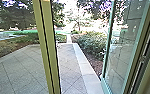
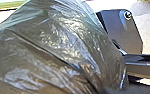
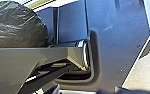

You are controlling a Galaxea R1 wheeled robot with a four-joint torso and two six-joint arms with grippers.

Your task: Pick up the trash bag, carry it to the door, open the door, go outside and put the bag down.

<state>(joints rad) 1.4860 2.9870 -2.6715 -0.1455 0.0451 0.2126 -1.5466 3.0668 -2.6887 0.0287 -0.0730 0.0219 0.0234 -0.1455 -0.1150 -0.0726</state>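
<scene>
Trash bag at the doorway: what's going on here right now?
The robot is at a doorway, with an upright post ahead and paving and shrubs beyond. A glass panel stands on the right of the head view. The full, dark trash bag is close to the left wrist camera, apparently being carried, though I can't make out the grip itself.

bright daylight, grey paving with diagonal joints, pale stone border along one side, leafy shrubs over brown soil, shady trees beyond
</scene>
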